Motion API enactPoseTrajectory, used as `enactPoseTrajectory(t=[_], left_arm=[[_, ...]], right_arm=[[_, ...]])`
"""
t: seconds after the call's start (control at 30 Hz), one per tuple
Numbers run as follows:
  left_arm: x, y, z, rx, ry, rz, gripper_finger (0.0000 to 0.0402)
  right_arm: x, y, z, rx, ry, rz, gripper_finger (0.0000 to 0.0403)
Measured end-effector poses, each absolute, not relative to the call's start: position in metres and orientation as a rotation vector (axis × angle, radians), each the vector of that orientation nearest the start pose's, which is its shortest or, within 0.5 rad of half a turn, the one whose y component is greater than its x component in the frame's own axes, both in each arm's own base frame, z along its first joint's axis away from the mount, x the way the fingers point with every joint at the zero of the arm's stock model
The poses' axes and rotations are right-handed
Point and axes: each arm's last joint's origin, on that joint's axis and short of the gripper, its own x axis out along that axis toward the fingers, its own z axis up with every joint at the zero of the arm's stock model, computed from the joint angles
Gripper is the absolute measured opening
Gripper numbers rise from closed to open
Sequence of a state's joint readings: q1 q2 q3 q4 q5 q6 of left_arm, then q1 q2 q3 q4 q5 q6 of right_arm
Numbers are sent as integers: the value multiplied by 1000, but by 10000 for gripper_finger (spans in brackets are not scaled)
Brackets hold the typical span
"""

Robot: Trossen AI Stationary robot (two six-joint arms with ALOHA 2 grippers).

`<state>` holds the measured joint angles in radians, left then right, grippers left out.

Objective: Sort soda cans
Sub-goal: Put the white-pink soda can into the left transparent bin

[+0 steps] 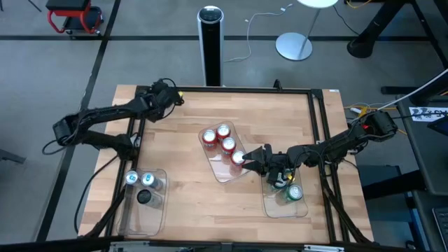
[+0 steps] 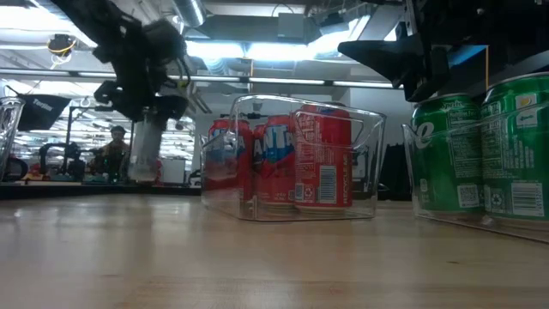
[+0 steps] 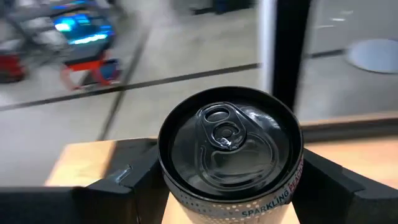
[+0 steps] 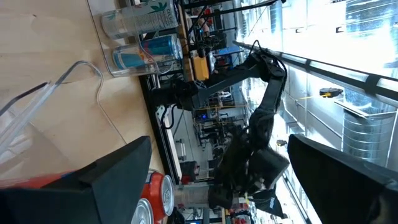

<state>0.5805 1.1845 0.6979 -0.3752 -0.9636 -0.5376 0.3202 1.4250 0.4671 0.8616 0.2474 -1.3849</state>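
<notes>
Gripping, left claw (image 3: 227,186): fingers closed against the sides of a silver can with a dark pull-tab top (image 3: 230,146), held in the air over the bench's far left corner.
Right claw (image 1: 253,158): jaws spread wide and holding nothing, poised just beside the nearest red can in the middle tray.
Around the right claw: four red-and-white aluminium cans (image 1: 224,142) stand in a cluster inside a clear rectangular plastic tray (image 1: 218,173) at mid-bench; the right arm's wrist lies over a second clear tray (image 1: 269,208) holding green aluminium cans (image 1: 294,192), partly hiding them.
Around the left claw: well apart from it, at the near left corner, a third clear tray (image 1: 155,220) holds two silver cans with blue marks (image 1: 139,179) and one dark-topped can (image 1: 144,197).
Bench: pale wooden planks (image 1: 189,189) with visible grain, edged by a black metal frame (image 1: 245,89).
Room: grey floor; a tall black-and-silver cylinder (image 1: 211,43) stands just past the bench's far edge, a round white lamp base (image 1: 293,46) farther off; the low view shows ceiling lights and a person (image 2: 115,148) far back.
Materials: trays glossy and see-through with rounded corners; cans smooth cylinders with shiny lids.
</notes>
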Motion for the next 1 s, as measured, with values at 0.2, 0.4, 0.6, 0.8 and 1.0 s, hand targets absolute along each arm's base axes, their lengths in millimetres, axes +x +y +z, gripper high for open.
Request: enactPoseTrajectory(t=[0.2, 0.4, 0.6, 0.8, 1.0], left_arm=[[181, 111, 242, -199, 469, 1395, 253], [185, 74, 261, -192, 424, 1101, 253], [181, 36, 276, -165, 371, 852, 253], [172, 3, 289, -168, 315, 612, 253], [165, -26, 296, -194, 278, 398, 252]], right_arm=[[256, 77, 190, -1411, 27, 125, 376], [256, 77, 190, -1410, 28, 123, 376], [256, 77, 190, -1410, 27, 122, 376], [256, 77, 190, -1410, 26, 122, 376], [256, 77, 190, -1410, 26, 122, 376]])
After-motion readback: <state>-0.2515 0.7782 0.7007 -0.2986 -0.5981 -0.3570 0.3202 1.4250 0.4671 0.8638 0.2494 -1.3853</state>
